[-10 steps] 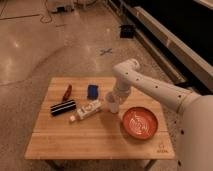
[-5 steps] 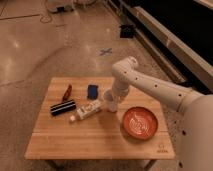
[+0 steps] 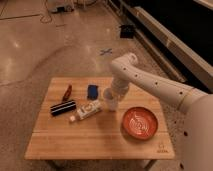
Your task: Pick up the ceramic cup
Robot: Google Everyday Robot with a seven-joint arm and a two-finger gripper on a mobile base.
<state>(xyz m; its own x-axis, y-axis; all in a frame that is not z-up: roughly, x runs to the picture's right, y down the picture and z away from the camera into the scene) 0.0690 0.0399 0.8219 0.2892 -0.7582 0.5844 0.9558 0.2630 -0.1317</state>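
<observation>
The ceramic cup is small and pale white. It stands upright near the middle of the wooden table, between the lying white bottle and the orange-red bowl. My gripper comes down from the white arm on the right and sits right at the cup's top, hiding its rim. The cup rests on the table.
A white bottle with a printed label lies just left of the cup. A black cylinder, a red tool and a blue object lie further left. The wide orange-red patterned bowl stands to the right.
My gripper has risen slightly over the cup. The cup and the other objects have not moved.
</observation>
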